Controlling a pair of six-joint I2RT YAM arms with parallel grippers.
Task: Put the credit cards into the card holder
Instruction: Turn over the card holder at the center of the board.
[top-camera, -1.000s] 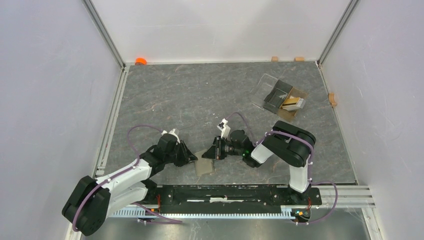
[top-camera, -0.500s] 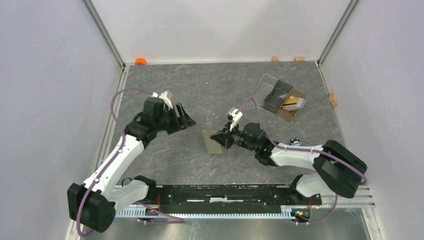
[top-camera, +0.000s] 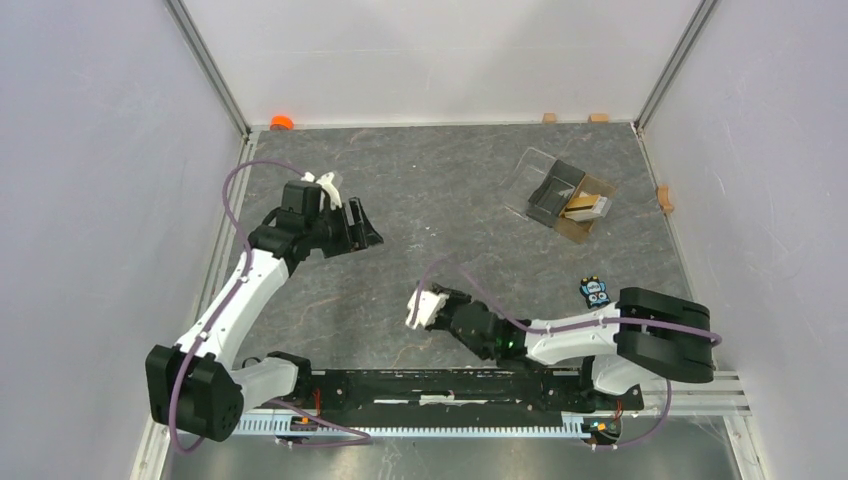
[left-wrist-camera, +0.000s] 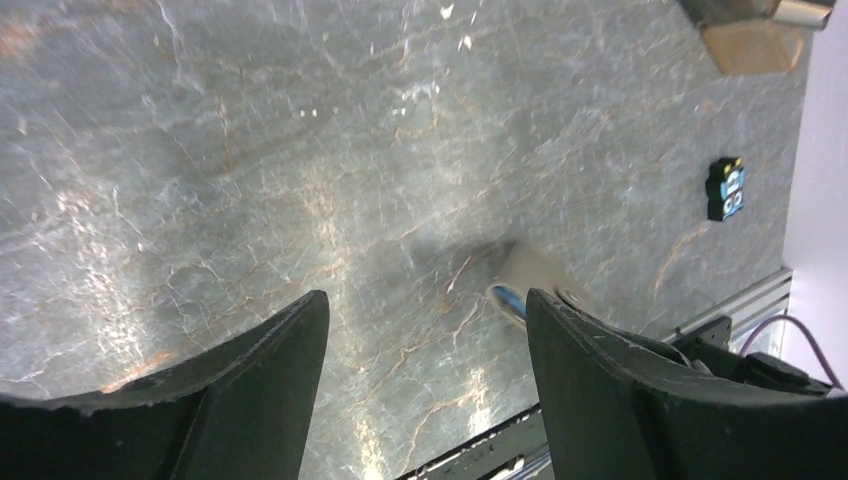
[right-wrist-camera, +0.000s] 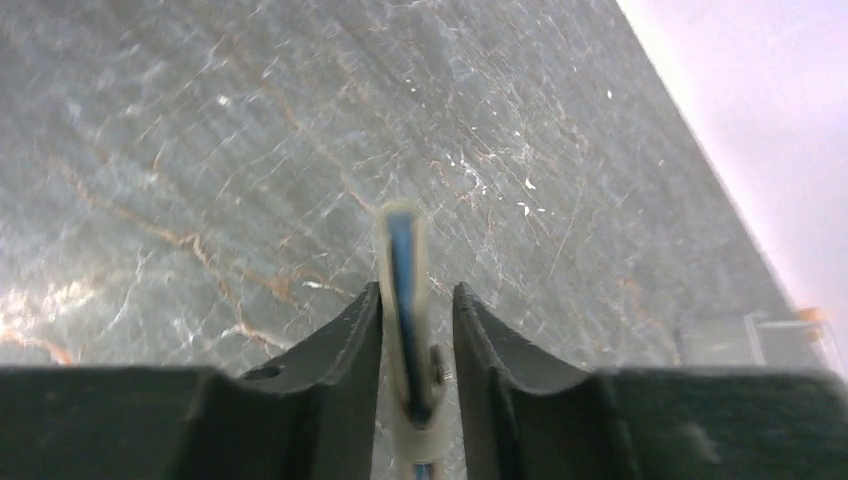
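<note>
Right end effector (right-wrist-camera: 416, 300) grasps card holder (right-wrist-camera: 400, 250); left end effector (left-wrist-camera: 425, 300) released. Blue tag (top-camera: 594, 291) illegible. Wrist views alone show holder's blue edge.

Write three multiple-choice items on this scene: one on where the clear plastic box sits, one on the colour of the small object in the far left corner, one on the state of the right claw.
1. Where on the table does the clear plastic box lie?
A. far right part
B. near left corner
C. middle of the near edge

2. What colour is the small object in the far left corner?
A. green
B. orange
C. blue

3. How is the right claw?
A. wide open over bare table
B. shut with nothing between
C. shut on the card holder, held edge-on

Answers:
1 A: the top view shows the box toward the far right.
2 B: it is bright orange against the grey.
3 C: the right wrist view shows a thin pale holder with a blue inside pinched between the fingers.
</note>
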